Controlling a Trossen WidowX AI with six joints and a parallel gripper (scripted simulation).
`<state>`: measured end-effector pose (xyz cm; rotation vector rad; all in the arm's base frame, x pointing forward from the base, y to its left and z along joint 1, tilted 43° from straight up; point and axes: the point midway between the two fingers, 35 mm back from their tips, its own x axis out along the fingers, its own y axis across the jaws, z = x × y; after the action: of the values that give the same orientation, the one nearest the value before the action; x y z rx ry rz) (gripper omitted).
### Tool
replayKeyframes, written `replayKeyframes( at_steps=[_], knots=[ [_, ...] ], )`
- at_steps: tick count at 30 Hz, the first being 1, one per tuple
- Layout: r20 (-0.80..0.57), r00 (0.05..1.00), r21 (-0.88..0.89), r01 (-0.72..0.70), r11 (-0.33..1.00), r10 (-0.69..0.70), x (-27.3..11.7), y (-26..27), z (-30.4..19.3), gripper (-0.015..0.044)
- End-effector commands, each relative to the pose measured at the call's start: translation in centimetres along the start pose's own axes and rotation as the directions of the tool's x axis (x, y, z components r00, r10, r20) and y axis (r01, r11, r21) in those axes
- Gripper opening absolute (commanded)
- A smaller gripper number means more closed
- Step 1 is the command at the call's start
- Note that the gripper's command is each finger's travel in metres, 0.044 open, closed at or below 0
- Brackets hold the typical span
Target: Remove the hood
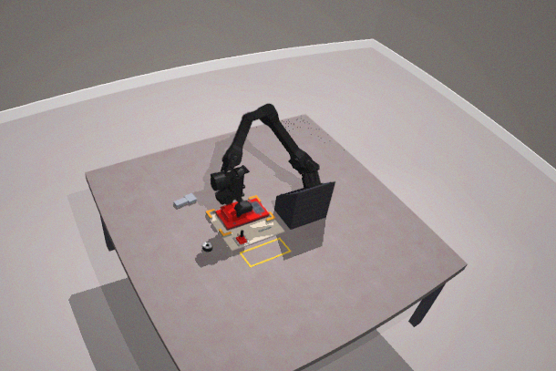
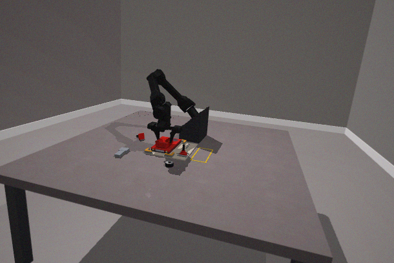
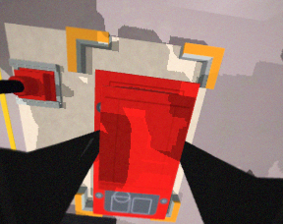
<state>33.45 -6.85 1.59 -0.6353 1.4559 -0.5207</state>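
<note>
The red toy car [image 1: 258, 207] [image 2: 177, 143] [image 3: 132, 202] lies on a beige board [image 1: 262, 237] [image 3: 140, 58] between orange corner brackets. My gripper [image 1: 243, 207] [image 2: 165, 139] [image 3: 141, 139] points down and is shut on the red hood [image 1: 230, 211] [image 2: 163, 141] [image 3: 151, 130], one finger at each long side. The hood is at the car, over its body; whether it is raised off it I cannot tell. The marked area is a yellow outline [image 1: 271, 259] [image 2: 209, 156] [image 3: 5, 110] on the table beside the board.
A red piece with a black peg [image 1: 241, 240] [image 2: 183, 153] [image 3: 38, 84] stands on the board near the outline. A dark slanted block [image 1: 305, 206] [image 2: 195, 128] stands by the arm's base. A grey block [image 1: 184, 201] [image 2: 122, 152], a black ring [image 1: 207, 246] [image 2: 168, 163] and a red piece [image 2: 141, 136] lie around.
</note>
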Motion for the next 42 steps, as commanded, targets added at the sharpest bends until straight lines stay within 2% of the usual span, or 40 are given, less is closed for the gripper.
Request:
replayKeyframes(
  at_steps=[1,24,35,36,42],
  knots=[
    [0.006,1.0,0.006,-0.001,1.0,0.001,-0.4,-0.1,0.2,0.0],
    [0.006,1.0,0.005,-0.002,1.0,0.002,-2.0,-0.1,0.1,0.0],
    [0.006,1.0,0.005,-0.003,1.0,0.003,-6.4,0.0,0.1,0.0],
    [-0.003,1.0,-0.008,0.003,1.0,-0.003,-5.4,0.3,0.0,0.0],
    [0.012,1.0,-0.006,-0.005,1.0,0.005,-5.7,3.1,0.5,0.0]
  ],
)
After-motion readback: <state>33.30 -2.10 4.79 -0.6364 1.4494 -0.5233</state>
